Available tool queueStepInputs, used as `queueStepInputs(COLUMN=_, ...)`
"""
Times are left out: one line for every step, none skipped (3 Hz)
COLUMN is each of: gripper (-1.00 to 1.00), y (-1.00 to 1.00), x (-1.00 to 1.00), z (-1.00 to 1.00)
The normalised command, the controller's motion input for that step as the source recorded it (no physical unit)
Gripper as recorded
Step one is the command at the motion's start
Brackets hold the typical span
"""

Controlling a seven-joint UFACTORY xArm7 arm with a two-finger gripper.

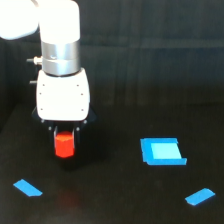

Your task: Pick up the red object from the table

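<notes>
The red object (64, 144), a small bright red-orange block, sits between the dark fingers of my gripper (64, 151) at the exterior view's left. The gripper is shut on it, under the white wrist housing. The block appears to hang slightly above the black table (115, 200), and a faint red glow shows on the surface below it. The fingertips are dark against the dark table and hard to make out.
A blue rectangular patch (161, 151) lies to the exterior view's right of centre. One blue tape strip (27, 187) lies at the front left and another (199, 196) at the front right.
</notes>
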Motion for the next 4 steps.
queueStepInputs(gripper=-0.99, y=0.54, x=0.23, z=0.98)
queueStepInputs(gripper=-0.90, y=0.36, x=0.19, z=0.96)
queueStepInputs(gripper=-0.97, y=0.01, x=0.13, z=0.90)
queueStepInputs(gripper=-0.97, y=-0.07, x=0.08, z=0.94)
